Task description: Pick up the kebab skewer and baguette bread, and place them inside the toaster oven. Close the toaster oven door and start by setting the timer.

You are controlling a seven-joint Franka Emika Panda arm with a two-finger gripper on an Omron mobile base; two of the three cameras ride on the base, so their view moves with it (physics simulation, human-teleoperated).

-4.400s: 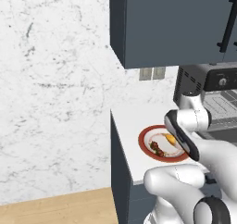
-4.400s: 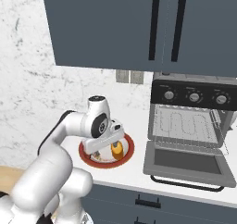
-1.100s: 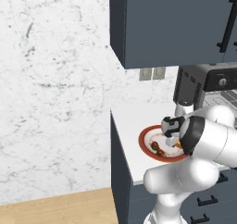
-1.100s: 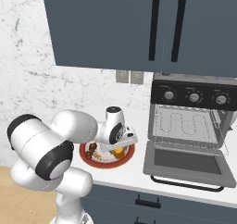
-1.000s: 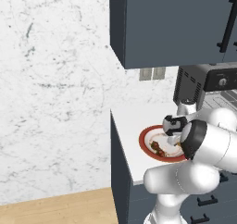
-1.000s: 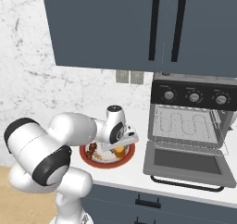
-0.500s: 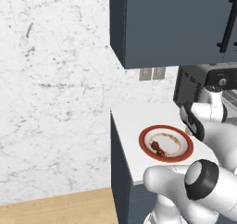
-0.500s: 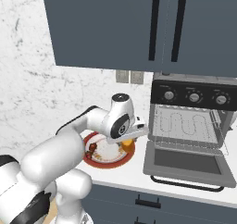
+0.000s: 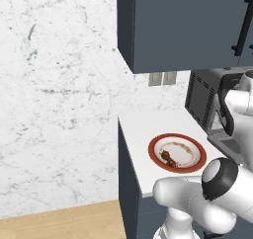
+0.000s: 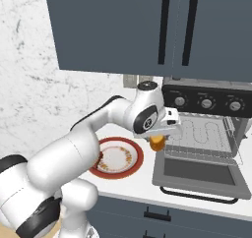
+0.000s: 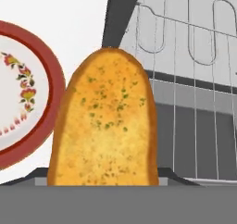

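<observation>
My gripper (image 10: 158,133) is shut on the baguette bread (image 10: 157,142), a golden loaf hanging end-down just above the left front corner of the toaster oven (image 10: 206,104). In the hand view the baguette bread (image 11: 104,126) stands upright between the plate's rim (image 11: 48,93) and the wire rack (image 11: 194,56). The toaster oven door (image 10: 199,173) lies dropped open and flat. The kebab skewer (image 9: 169,158) rests on the left part of the red-rimmed plate (image 9: 152,151). My fingertips show on either side of the loaf.
The plate (image 10: 118,176) sits on the white counter (image 10: 142,185) left of the oven. Dark cabinets (image 10: 147,25) hang above. The oven's perforated side (image 9: 200,97) faces the plate. The counter ends at a left edge (image 9: 121,149) beside the marble wall.
The gripper has lifted the baguette bread off the plate and carried it right, to the open oven's front. The skewer stays on the plate.
</observation>
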